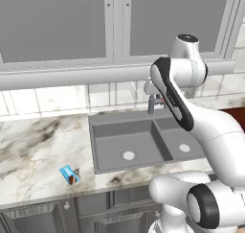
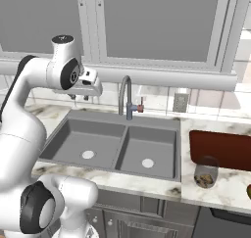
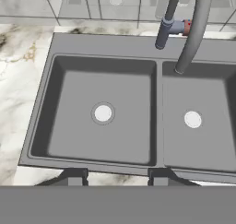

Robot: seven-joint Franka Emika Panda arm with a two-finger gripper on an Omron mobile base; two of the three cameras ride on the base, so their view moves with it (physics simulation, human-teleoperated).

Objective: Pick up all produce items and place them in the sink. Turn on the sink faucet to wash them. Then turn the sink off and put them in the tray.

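I had the hand up above the sink, on its left side, looking down into it. The two fingertips stood apart with nothing between them, so the hand was open and empty.

Below the hand lay the left basin, with its pale drain almost straight under me; the right basin was just beyond it to my right. Both basins looked bare. The faucet rose at the far rim, ahead of the hand and to its right, its spout curving over the right basin and its red-tipped lever sticking out beside the stem.

The tray sat on the table well off to the right of the hand, past the sink, with a glass jar touching its near edge. At the far right edge of the right base view I saw a small rounded bit, cut off, so I could not tell whether it was the fruit. A blue packet lay on the table to the hand's left, near the front edge.
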